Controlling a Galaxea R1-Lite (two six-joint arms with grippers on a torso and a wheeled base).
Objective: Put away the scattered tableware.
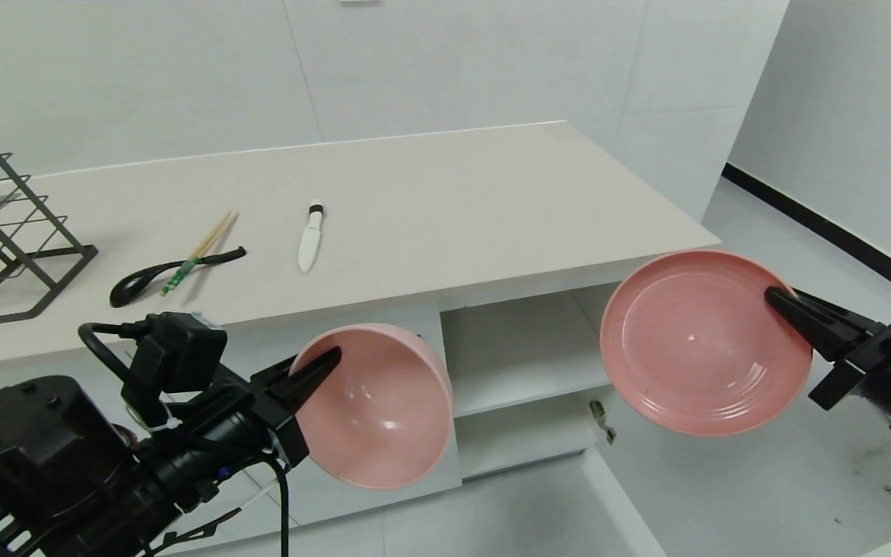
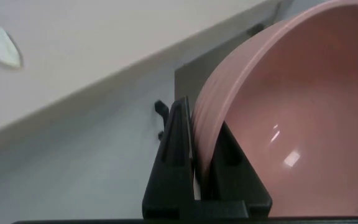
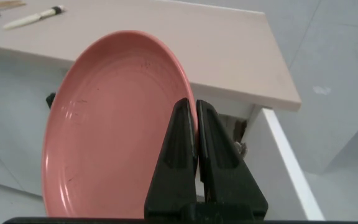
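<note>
You have the left gripper [image 1: 328, 360] clamped on the rim of a deep glossy pink bowl [image 1: 384, 410], below the counter [image 1: 453, 193] edge | right gripper [image 1: 775, 296] pinching the rim of a round ridged pink plate [image 1: 693, 344] | matte beige counter: curved black spoon [image 1: 153, 275], wooden chopsticks [image 1: 204, 246], white knife [image 1: 310, 240], wire rack [image 1: 5, 232]

Cropped pink bowl [image 2: 291, 106] at picture's edge beyond left fingers [image 2: 178, 155]; hid rim of pink plate [image 3: 104, 124] between right fingers [image 3: 180, 149].

Left hand [image 1: 329, 360] pinches bowl [image 1: 384, 410] rim; right hand [image 1: 772, 295], seemingly tight, plate [image 1: 693, 348].
</note>
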